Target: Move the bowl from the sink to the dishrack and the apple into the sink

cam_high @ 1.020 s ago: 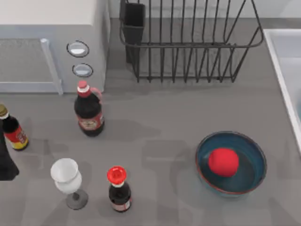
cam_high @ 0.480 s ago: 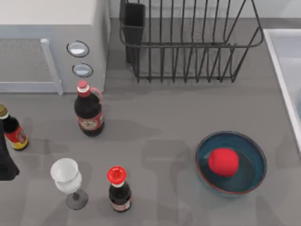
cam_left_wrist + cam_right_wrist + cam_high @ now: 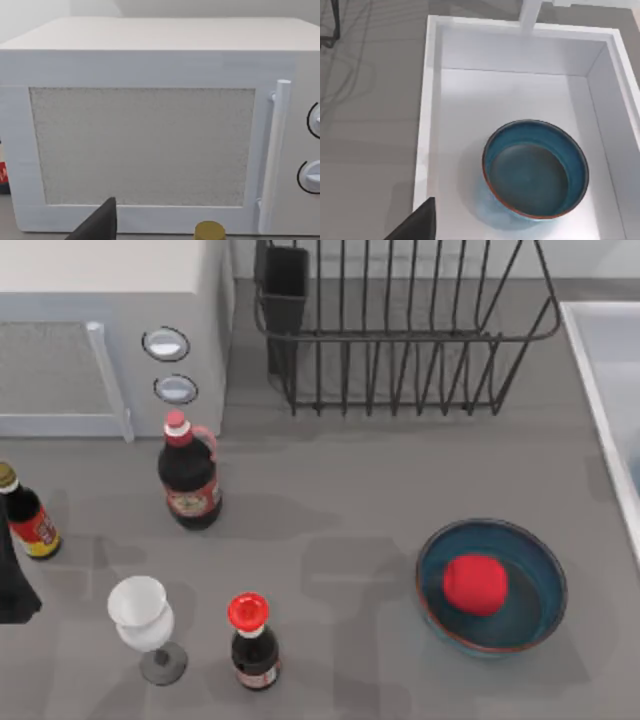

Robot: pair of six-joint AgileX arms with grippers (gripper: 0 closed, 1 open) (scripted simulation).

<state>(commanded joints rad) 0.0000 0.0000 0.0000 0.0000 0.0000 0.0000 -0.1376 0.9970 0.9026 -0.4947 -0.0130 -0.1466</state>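
1. The left gripper (image 3: 98,224) sits far to the left of the dishrack (image 3: 400,335), low and facing the microwave door. Whether it is apart or together cannot be told. A dark piece of the left arm (image 3: 12,585) shows at the table's left edge.
2. The table (image 3: 330,490) is a plain grey surface with soft shadows across it.
3. The white microwave (image 3: 100,330) stands just left of the dishrack, with its two round knobs on the side nearest the rack.
4. A small dark bottle with a yellowish cap (image 3: 25,515) stands upright far left of the dishrack, in front of the microwave.
5. A white wine glass (image 3: 140,615) stands upright well in front of the dishrack and to its left.
6. A larger dark bottle with a red cap (image 3: 188,480) stands in front of the microwave's knob side, left of the dishrack.
7. A small red-capped bottle (image 3: 250,645) stands upright beside the wine glass, on the side toward the dishrack.
8. The dishrack is black wire and holds nothing; its square cup (image 3: 285,285) is at its left corner.
9. A second bowl (image 3: 545,570) sits on the table in front of the dishrack's right end, with the apple (image 3: 475,583) inside it.
10. The sink (image 3: 427,125) lies right of the dishrack, and the bowl (image 3: 535,167) rests upright inside it, holding nothing.
11. The right gripper (image 3: 418,222) hangs above the sink, looking down; apart or together cannot be told.
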